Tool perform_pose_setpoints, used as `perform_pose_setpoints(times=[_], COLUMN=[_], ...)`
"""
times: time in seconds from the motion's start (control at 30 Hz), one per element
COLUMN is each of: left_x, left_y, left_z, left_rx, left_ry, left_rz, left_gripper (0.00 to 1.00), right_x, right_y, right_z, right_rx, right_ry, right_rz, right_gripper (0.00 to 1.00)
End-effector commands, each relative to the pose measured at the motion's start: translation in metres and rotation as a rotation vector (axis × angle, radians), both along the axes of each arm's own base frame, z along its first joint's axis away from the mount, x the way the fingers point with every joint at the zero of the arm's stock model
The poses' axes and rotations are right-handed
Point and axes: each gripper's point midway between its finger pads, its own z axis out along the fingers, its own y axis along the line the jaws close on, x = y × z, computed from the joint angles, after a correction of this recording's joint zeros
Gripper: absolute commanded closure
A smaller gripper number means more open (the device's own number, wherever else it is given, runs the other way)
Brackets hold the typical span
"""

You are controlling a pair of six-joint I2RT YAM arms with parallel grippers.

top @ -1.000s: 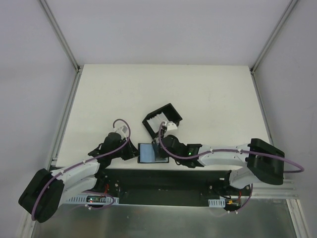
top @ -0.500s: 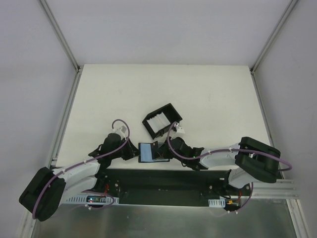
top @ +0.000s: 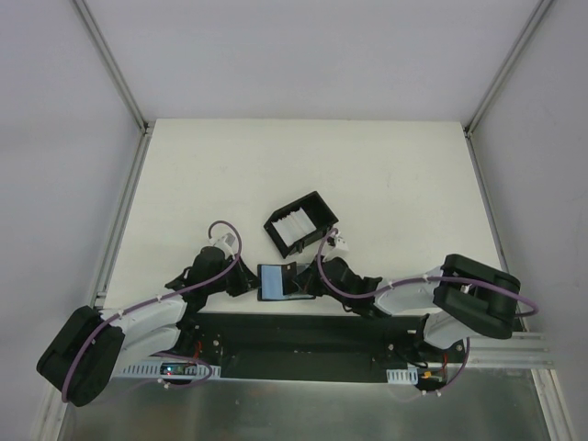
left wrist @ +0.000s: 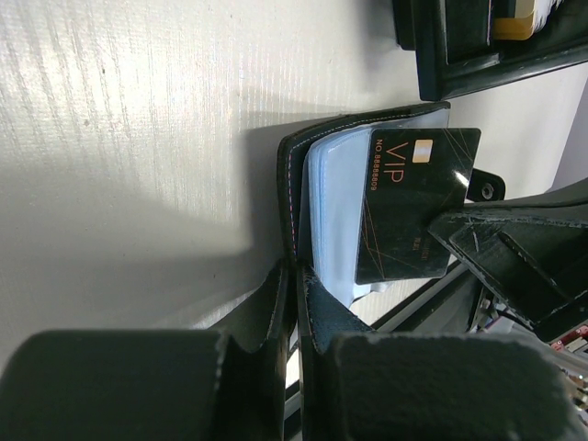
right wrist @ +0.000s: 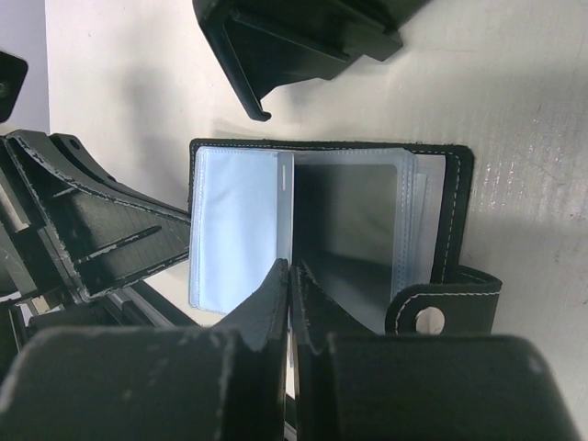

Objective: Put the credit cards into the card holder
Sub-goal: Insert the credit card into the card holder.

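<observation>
Clamped shut with the left claw [left wrist: 296,276] on the stitched cover edge of the small flat black folding card holder [left wrist: 287,184], lying open on the pale table [top: 367,165] just ahead of those fingertips, bluish-grey sleeves up. Gripped on edge in the closed right claw [right wrist: 289,271]: a thin black VIP-printed credit card [left wrist: 404,211], over the open sleeves just past its tips. Farther beyond the right claw, pale whitish cards [top: 294,226] in a black walled plastic tray [top: 317,204].

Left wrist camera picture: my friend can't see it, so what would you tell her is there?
A black credit card marked VIP lies across the inside of the open card holder, pinched at its corner by the right gripper. The left gripper, at the bottom, is shut on the holder's cover edge. A black tray shows top right.
</observation>
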Motion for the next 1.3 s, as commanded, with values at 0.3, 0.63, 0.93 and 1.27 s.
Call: perform_pose_setpoints(times=[0.3, 0.63, 0.93, 1.27], left_x=[-0.011, -0.009, -0.004, -0.006], left_y=[0.017, 0.016, 0.015, 0.015], left_z=[-0.025, -0.025, -0.021, -0.021], left_rx=[0.111, 0.118, 0.122, 0.109], left_ry=[0.059, 0.056, 0.04, 0.034], left_rz=[0.011, 0.006, 0.01, 0.007], left_gripper=[1.0, 1.0, 1.0, 1.0], right_x=[0.002, -0.007, -0.011, -0.008], right_y=[-0.008, 0.005, -0.007, -0.011], right_z=[-0.003, -0.01, -0.013, -0.024], right_rx=[-0.051, -0.039, -0.018, -0.061], right_ry=[0.014, 0.075, 0.111, 0.134], right_rz=[-0.009, 0.033, -0.003, 0.006], right_gripper=[1.0, 0.99, 1.0, 1.0])
